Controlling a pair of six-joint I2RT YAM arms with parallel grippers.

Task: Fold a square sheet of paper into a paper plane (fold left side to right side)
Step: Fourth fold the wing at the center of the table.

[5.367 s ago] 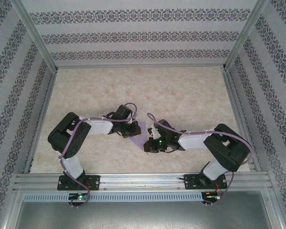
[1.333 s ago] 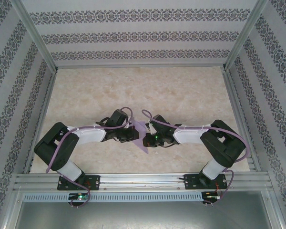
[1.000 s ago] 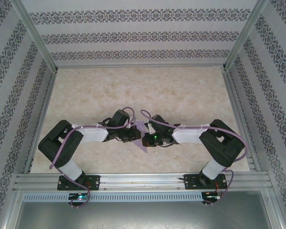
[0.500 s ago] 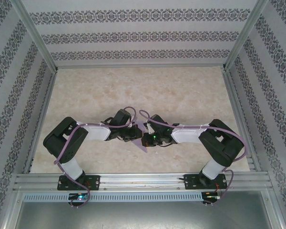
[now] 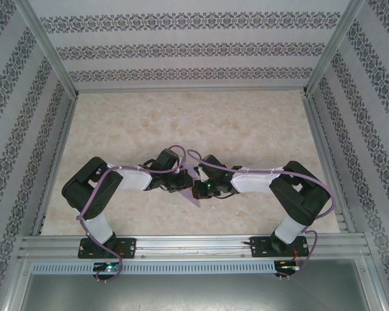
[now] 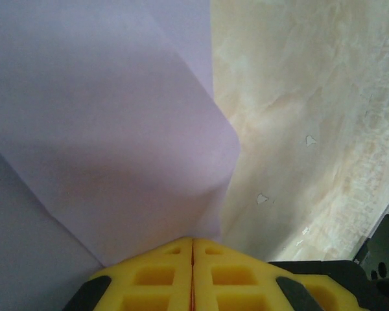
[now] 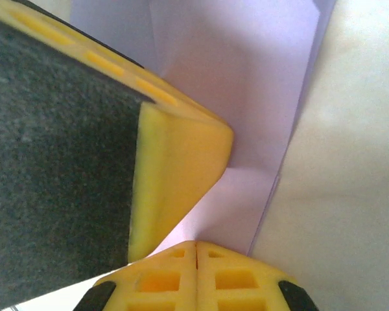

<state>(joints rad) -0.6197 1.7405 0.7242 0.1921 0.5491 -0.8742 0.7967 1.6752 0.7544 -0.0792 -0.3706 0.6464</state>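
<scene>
The square sheet of paper [image 5: 195,198] lies creased at the table's middle, a lavender shape with a point toward the near edge. My left gripper [image 5: 181,184] is shut at its left side. In the left wrist view a bulging flap of the paper [image 6: 104,129] runs into the seam of my left gripper [image 6: 192,240]. My right gripper [image 5: 196,191] is shut, tips down on the sheet from the right. In the right wrist view my right gripper [image 7: 196,243] rests on the paper [image 7: 246,78], with a left finger [image 7: 175,162] close beside it.
The marbled table [image 5: 201,123] stretches bare behind the arms. Patterned walls with metal posts close it in on three sides. An aluminium rail [image 5: 188,245] carrying both arm bases runs along the near edge.
The left arm's elbow has swung right and up, and the right gripper has edged left toward the left one. The paper stays between them.
</scene>
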